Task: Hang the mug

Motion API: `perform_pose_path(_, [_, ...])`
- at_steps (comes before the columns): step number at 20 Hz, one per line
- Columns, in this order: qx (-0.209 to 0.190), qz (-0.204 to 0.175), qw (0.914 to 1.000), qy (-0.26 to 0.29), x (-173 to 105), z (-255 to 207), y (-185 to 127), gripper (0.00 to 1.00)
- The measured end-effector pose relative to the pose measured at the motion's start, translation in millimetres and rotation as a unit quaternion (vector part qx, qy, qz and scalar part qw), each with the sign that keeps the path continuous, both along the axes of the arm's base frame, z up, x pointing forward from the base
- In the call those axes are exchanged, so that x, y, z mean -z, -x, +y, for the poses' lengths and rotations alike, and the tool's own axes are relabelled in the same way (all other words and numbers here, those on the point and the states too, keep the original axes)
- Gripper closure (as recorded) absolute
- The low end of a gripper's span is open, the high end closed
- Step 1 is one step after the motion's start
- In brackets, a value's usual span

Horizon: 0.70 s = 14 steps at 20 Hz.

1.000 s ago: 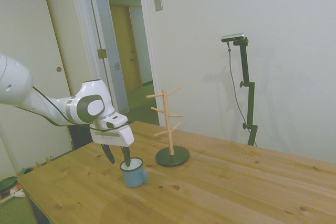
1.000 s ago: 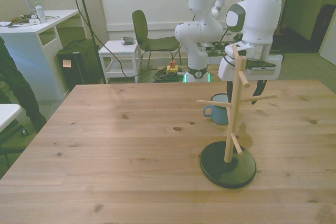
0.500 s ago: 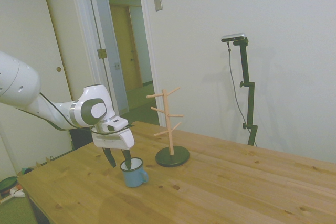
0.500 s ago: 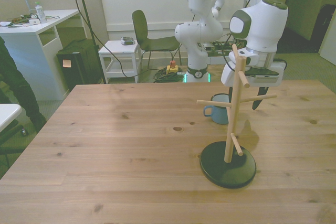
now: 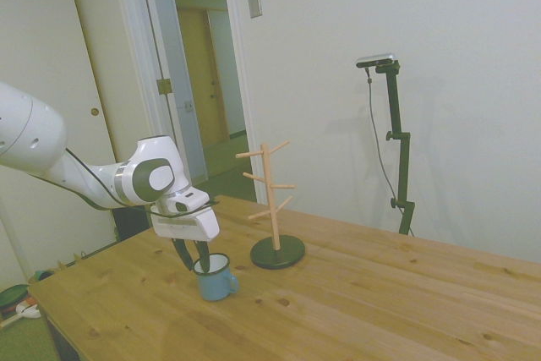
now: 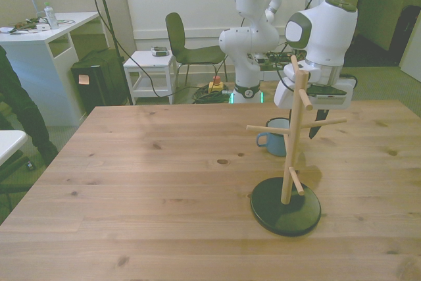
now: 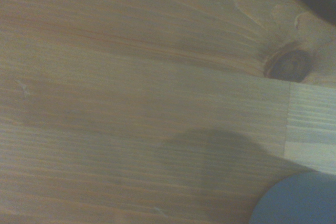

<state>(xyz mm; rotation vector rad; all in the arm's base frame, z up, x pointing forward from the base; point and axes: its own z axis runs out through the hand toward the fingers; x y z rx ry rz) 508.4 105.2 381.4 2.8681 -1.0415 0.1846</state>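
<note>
I am seeing the light-blue mug [image 5: 215, 278] standing upright on the wooden table [image 5: 355, 310], just beside the mug tree [image 5: 272, 209] and not yet hanging on any of its pegs. In the front view the mug [image 6: 279, 137] is sitting behind the mug tree's post [image 6: 291, 137], partly covered by it, with its loop handle pointing toward the front view's left.

The gripper [image 5: 192, 256] is reaching down at the mug's rim, on the side of the mug away from the mug tree. In the side view its two dark fingers are still standing well apart, one finger [image 5: 203, 254] dipping just inside the mug's mouth and the other outside the wall, so I am reading it as not yet pinching the rim. In the front view only one dark finger [image 6: 319, 120] is showing, past the post.

The wrist camera is giving me blurred table boards with a dark knot [image 7: 287, 65] and a blue curve of the mug [image 7: 296, 200] at the frame's edge.
</note>
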Motion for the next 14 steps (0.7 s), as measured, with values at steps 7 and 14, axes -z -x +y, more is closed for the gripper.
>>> perform_pose_path(7, [0.003, 0.002, 1.0, 0.0, 1.7, -2.9, 0.5, 1.0])
perform_pose_path(14, [0.006, 0.003, 1.0, 0.0, 2.6, -5.2, 0.6, 1.0])
